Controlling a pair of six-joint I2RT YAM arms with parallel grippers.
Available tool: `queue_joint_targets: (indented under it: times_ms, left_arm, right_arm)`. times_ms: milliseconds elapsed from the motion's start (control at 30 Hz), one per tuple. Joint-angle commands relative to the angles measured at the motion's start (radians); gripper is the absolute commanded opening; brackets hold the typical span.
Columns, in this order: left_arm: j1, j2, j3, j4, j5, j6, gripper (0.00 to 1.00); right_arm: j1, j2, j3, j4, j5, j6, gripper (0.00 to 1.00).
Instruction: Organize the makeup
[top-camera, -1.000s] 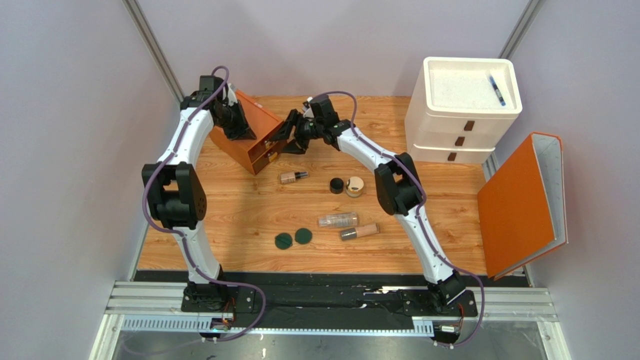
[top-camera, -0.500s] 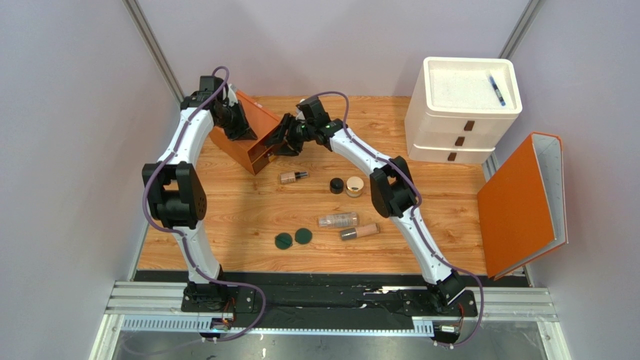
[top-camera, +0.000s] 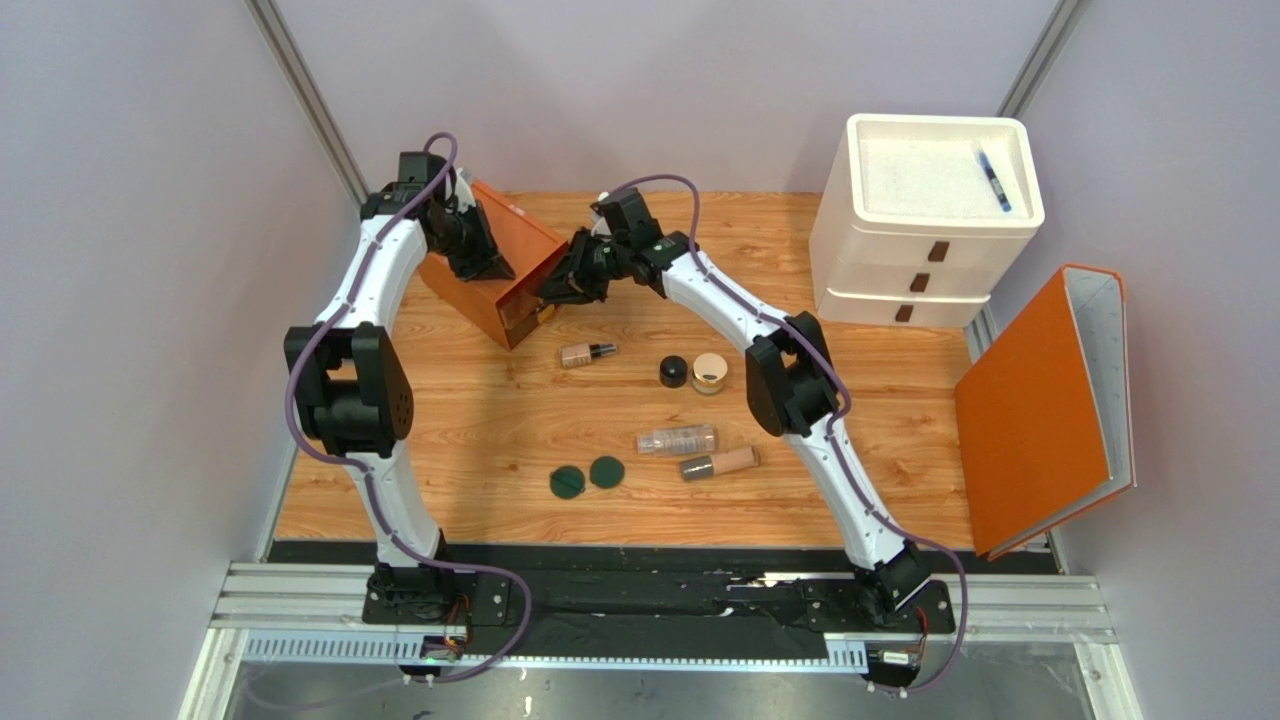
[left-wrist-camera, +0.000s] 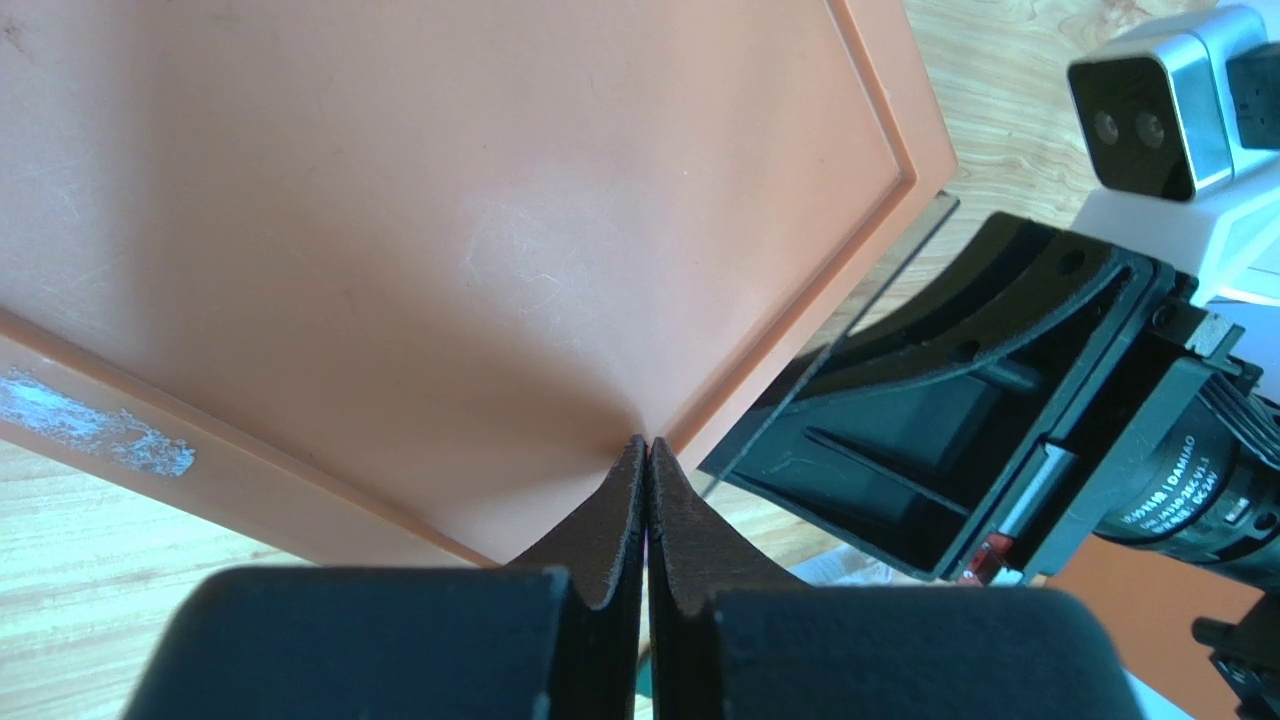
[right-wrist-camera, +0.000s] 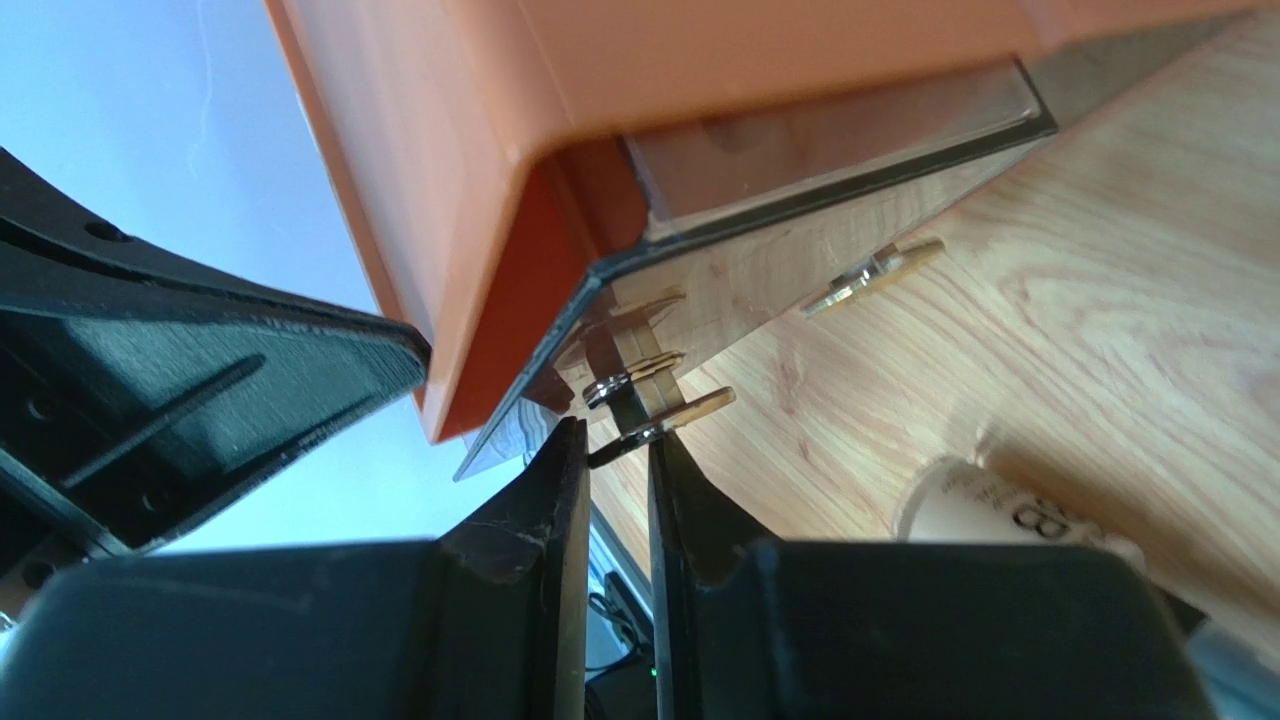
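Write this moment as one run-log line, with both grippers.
left gripper: shut, tips on orange drawer box | right gripper: shut on drawer handle | makeup: loose on table

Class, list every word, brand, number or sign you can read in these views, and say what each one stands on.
"DAMIAO": on the right arm's wrist motor, left wrist view; the smaller line beneath is too small to read.
"BB": on the beige bottle, right wrist view; the rest of its print is hidden.
Top view: no readable text.
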Motion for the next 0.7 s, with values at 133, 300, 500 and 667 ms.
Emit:
queue_joint_targets:
  times_ms: [133,300,500,667]
  left_arm:
    - [0.001,0.040,0.010,-0.073,-0.034,-0.018,0.00]
    - [0.001,0.046,0.014,-0.088,-0.045,-0.025,0.00]
    - [0.001,0.049,0.026,-0.102,-0.053,-0.027,0.00]
    - [0.001,0.050,0.033,-0.108,-0.059,-0.028,0.00]
  right_arm:
    - [-0.069,-0.070,-0.142,-0.266,0.102,-0.129,0.16]
    - [-0.084,-0.113,-0.185,-0.346,0.097,-0.198,0.16]
    - [-0.086,-0.164,-0.202,-0.430,0.096,-0.264,0.17]
    - [-0.086,-0.202,-0.202,-0.464,0.091,-0.304,0.20]
